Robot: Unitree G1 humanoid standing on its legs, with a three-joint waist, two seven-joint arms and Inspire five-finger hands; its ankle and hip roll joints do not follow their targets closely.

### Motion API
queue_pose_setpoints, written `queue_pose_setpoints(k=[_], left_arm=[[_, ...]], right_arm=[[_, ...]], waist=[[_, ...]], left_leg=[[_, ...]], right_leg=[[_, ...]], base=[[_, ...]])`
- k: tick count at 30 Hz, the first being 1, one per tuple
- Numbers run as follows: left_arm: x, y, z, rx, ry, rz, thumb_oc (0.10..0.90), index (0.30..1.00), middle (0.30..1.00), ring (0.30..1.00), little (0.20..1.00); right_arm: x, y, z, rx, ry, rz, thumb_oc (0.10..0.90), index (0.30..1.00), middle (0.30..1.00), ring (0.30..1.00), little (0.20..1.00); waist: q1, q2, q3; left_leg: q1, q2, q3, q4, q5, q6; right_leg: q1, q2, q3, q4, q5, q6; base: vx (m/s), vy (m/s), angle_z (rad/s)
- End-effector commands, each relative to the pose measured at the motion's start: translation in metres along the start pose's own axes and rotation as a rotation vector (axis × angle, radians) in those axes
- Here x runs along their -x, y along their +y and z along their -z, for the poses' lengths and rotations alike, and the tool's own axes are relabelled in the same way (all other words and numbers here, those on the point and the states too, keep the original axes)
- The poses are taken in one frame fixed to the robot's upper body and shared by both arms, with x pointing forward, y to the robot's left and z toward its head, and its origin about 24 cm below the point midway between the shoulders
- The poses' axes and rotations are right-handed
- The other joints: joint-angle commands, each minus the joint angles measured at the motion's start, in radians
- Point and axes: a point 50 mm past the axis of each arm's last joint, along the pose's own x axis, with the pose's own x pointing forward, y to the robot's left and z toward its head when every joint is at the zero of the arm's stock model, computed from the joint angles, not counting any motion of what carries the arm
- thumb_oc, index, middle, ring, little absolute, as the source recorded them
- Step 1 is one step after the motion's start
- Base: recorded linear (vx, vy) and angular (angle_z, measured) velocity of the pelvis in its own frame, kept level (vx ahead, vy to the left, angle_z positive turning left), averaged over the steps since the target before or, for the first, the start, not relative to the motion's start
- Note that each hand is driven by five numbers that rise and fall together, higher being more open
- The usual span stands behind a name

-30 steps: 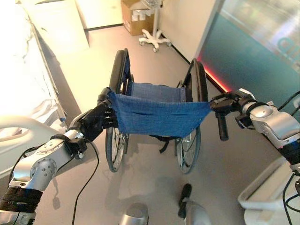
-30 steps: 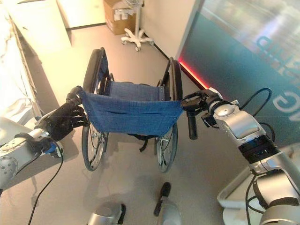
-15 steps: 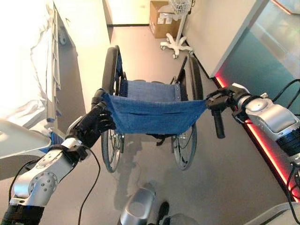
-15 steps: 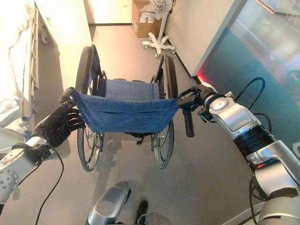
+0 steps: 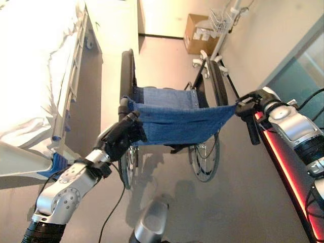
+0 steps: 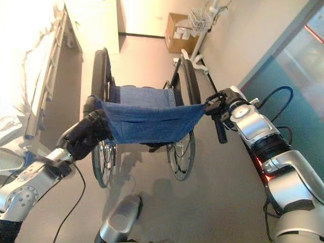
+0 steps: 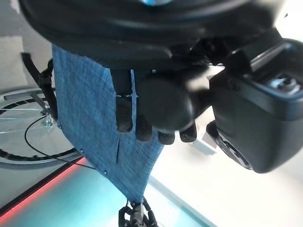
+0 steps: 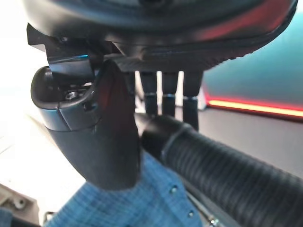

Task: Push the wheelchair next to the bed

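The wheelchair (image 5: 177, 121) has a blue cloth back and big black wheels and stands in front of me, facing away. My left hand (image 5: 124, 136) is curled round its left push handle (image 7: 165, 101), beside the blue cloth (image 7: 90, 109). On the other side, my right hand (image 5: 253, 101) is wrapped round the right push handle, whose ribbed black grip (image 8: 222, 175) hangs downward (image 5: 252, 132). The bed (image 5: 35, 76), with white sheets and a side rail, runs along the left, a narrow strip of floor away from the chair's left wheel (image 5: 126, 71).
A cardboard box (image 5: 195, 40) and a white wheeled stand (image 5: 215, 30) sit at the far end of the aisle. A wall with a red light strip (image 5: 283, 167) runs along the right. A white cabinet (image 5: 114, 25) stands beyond the bed's end.
The view has swung, and the wheelchair with both hands on its handles has moved forward along the aisle. The bed now lies closer alongside on the left.
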Motion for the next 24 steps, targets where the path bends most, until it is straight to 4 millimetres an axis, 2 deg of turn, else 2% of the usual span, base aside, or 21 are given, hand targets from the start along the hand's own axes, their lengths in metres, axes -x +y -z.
queue_pose_setpoints(k=[1,2,3,5,6,7,9,11,12,13,16,18,20,21,22,23,24], left_arm=[[-0.013,-0.013,-0.028,0.027,-0.119,0.106,0.400,0.300,0.300,0.300,0.300],[-0.013,-0.013,-0.028,0.030,-0.117,0.108,0.400,0.300,0.300,0.300,0.300],[-0.012,-0.014,-0.029,0.043,-0.113,0.134,0.400,0.300,0.300,0.300,0.300],[-0.012,-0.018,-0.028,0.049,-0.120,0.163,0.400,0.300,0.300,0.300,0.300],[-0.012,-0.020,-0.026,0.052,-0.123,0.178,0.400,0.300,0.300,0.300,0.300],[-0.013,-0.024,-0.024,0.045,-0.126,0.204,0.400,0.300,0.300,0.300,0.300],[-0.013,-0.027,-0.022,0.026,-0.121,0.221,0.400,0.300,0.300,0.300,0.300],[-0.013,-0.027,-0.023,0.012,-0.120,0.218,0.400,0.300,0.300,0.300,0.300],[-0.011,-0.024,-0.023,-0.003,-0.128,0.201,0.400,0.300,0.300,0.300,0.300],[-0.010,-0.022,-0.024,-0.009,-0.136,0.183,0.400,0.300,0.300,0.300,0.300],[-0.008,-0.021,-0.023,-0.007,-0.148,0.167,0.400,0.300,0.300,0.300,0.300],[-0.005,-0.023,-0.022,0.008,-0.153,0.164,0.400,0.300,0.300,0.300,0.300],[-0.003,-0.026,-0.021,0.021,-0.155,0.149,0.400,0.300,0.300,0.300,0.300],[0.000,-0.026,-0.020,0.037,-0.159,0.130,0.400,0.300,0.300,0.300,0.300],[0.002,-0.025,-0.019,0.049,-0.167,0.113,0.400,0.300,0.300,0.300,0.300],[0.002,-0.025,-0.019,0.053,-0.171,0.107,0.400,0.300,0.300,0.300,0.300],[0.003,-0.026,-0.019,0.058,-0.177,0.099,0.400,0.300,0.300,0.300,0.300]], right_arm=[[0.020,0.007,-0.073,-0.022,-0.361,-0.112,0.400,0.300,0.300,0.300,0.300],[0.021,0.007,-0.073,-0.020,-0.361,-0.112,0.400,0.300,0.300,0.300,0.300],[0.021,0.003,-0.068,-0.011,-0.350,-0.092,0.400,0.300,0.300,0.300,0.300],[0.022,-0.004,-0.064,-0.007,-0.344,-0.069,0.400,0.300,0.300,0.300,0.300],[0.022,-0.006,-0.062,-0.008,-0.343,-0.057,0.400,0.300,0.300,0.300,0.300],[0.022,-0.009,-0.061,-0.018,-0.339,-0.038,0.400,0.300,0.300,0.300,0.300],[0.023,-0.010,-0.064,-0.036,-0.344,-0.031,0.400,0.300,0.300,0.300,0.300],[0.024,-0.010,-0.070,-0.051,-0.353,-0.035,0.400,0.300,0.300,0.300,0.300],[0.027,-0.009,-0.077,-0.059,-0.366,-0.047,0.400,0.300,0.300,0.300,0.300],[0.028,-0.009,-0.081,-0.064,-0.374,-0.056,0.400,0.300,0.300,0.300,0.300],[0.029,-0.016,-0.082,-0.066,-0.373,-0.063,0.400,0.300,0.300,0.300,0.300],[0.028,-0.018,-0.079,-0.064,-0.367,-0.065,0.400,0.300,0.300,0.300,0.300],[0.029,-0.017,-0.081,-0.062,-0.375,-0.078,0.400,0.300,0.300,0.300,0.300],[0.029,-0.014,-0.082,-0.057,-0.383,-0.092,0.400,0.300,0.300,0.300,0.300],[0.029,-0.010,-0.083,-0.040,-0.393,-0.102,0.400,0.300,0.300,0.300,0.300],[0.030,-0.008,-0.083,-0.035,-0.397,-0.103,0.400,0.300,0.300,0.300,0.300],[0.030,-0.003,-0.083,-0.027,-0.404,-0.106,0.400,0.300,0.300,0.300,0.300]], waist=[[-0.073,0.016,-0.157],[-0.075,0.020,-0.160],[-0.084,0.033,-0.148],[-0.095,0.052,-0.137],[-0.103,0.060,-0.132],[-0.119,0.066,-0.121],[-0.131,0.058,-0.114],[-0.132,0.048,-0.110],[-0.133,0.038,-0.109],[-0.133,0.030,-0.111],[-0.137,0.015,-0.128],[-0.145,0.008,-0.142],[-0.148,0.002,-0.148],[-0.151,0.000,-0.149],[-0.155,-0.008,-0.139],[-0.156,-0.010,-0.135],[-0.158,-0.014,-0.125]], left_leg=[[-0.018,-0.099,-0.091,-0.170,0.125,-0.026],[-0.022,-0.095,-0.097,-0.166,0.127,-0.030],[-0.032,-0.093,-0.136,-0.115,0.124,-0.051],[-0.025,-0.086,-0.187,-0.074,0.122,-0.073],[-0.008,-0.086,-0.213,-0.067,0.104,-0.078],[0.034,-0.079,-0.250,-0.074,0.049,-0.080],[0.082,-0.065,-0.288,-0.088,-0.013,-0.082],[0.113,-0.042,-0.307,-0.101,-0.044,-0.091],[0.143,-0.009,-0.315,-0.112,-0.066,-0.105],[0.152,0.009,-0.315,-0.114,-0.071,-0.113],[0.136,0.046,-0.329,-0.089,-0.048,-0.136],[0.119,0.094,-0.346,-0.048,-0.009,-0.156],[0.127,0.137,-0.339,-0.023,0.029,-0.169],[0.115,0.161,-0.333,0.035,0.086,-0.179],[0.063,0.168,-0.312,0.172,0.162,-0.171],[0.042,0.165,-0.303,0.219,0.175,-0.166],[-0.005,0.150,-0.286,0.329,0.193,-0.157]], right_leg=[[0.083,0.051,-0.068,-0.324,0.328,-0.098],[0.082,0.047,-0.071,-0.347,0.316,-0.107],[0.084,-0.004,-0.084,-0.518,0.226,-0.154],[0.065,-0.042,-0.075,-0.660,0.220,-0.172],[0.046,-0.063,-0.062,-0.700,0.239,-0.168],[-0.003,-0.107,-0.033,-0.746,0.289,-0.150],[-0.064,-0.183,0.005,-0.811,0.388,-0.114],[-0.086,-0.221,0.013,-0.856,0.449,-0.089],[-0.096,-0.236,0.012,-0.887,0.483,-0.073],[-0.099,-0.233,0.012,-0.872,0.486,-0.068],[-0.078,-0.198,0.019,-0.851,0.426,-0.071],[-0.079,-0.152,0.008,-0.810,0.347,-0.088],[-0.083,-0.123,-0.015,-0.780,0.302,-0.122],[-0.082,-0.099,-0.030,-0.765,0.279,-0.153],[-0.065,-0.068,-0.044,-0.762,0.261,-0.194],[-0.060,-0.061,-0.050,-0.764,0.258,-0.205],[-0.049,-0.046,-0.059,-0.767,0.253,-0.226]], base=[[0.24,-0.055,0.22],[0.34,-0.172,0.39],[0.22,-0.215,0.49],[0.21,-0.245,0.48],[0.21,-0.287,0.44],[0.25,-0.363,0.76],[0.29,-0.429,1.00],[0.31,-0.452,0.80],[0.37,-0.545,0.50],[0.37,-0.535,0.57],[0.27,-0.369,0.67],[0.31,-0.401,0.97],[0.24,-0.355,0.60],[0.24,-0.494,0.61],[0.18,-0.450,0.51],[0.13,-0.423,0.24],[0.09,-0.330,0.06]])
